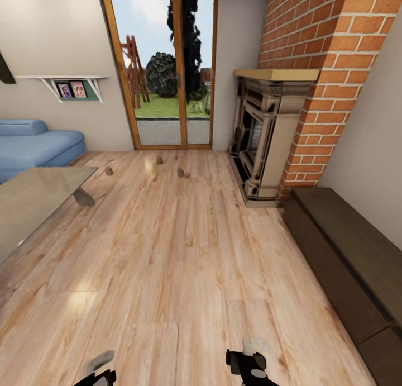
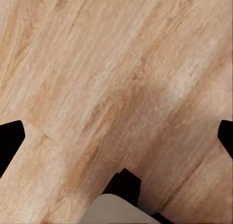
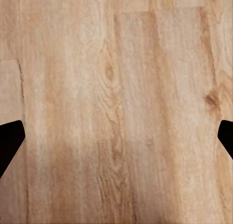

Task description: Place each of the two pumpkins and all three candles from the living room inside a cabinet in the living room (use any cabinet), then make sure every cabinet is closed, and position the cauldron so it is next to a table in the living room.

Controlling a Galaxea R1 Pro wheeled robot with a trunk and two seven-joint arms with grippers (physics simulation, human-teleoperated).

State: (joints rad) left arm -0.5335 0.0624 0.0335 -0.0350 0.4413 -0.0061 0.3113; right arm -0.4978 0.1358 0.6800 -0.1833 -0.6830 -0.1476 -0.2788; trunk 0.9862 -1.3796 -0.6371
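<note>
Three stubby tan candles (image 1: 159, 160) on floor by door; my left gripper (image 2: 116, 136) and right gripper (image 3: 116, 136) wide, empty.

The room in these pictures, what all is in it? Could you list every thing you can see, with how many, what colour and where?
candles: three, tan, on the floor near the glass door
table: one, glossy grey, left
sofa: one, blue, far left behind the table
cabinet: one, dark brown, along the right wall
fireplace: one, beige, against the brick chimney
glass door: one, wood-framed, far wall
shelf: one, white, with photos, left wall
floor: light wood planks
left gripper: black, open over the floor
right gripper: black, open over the floor
</note>
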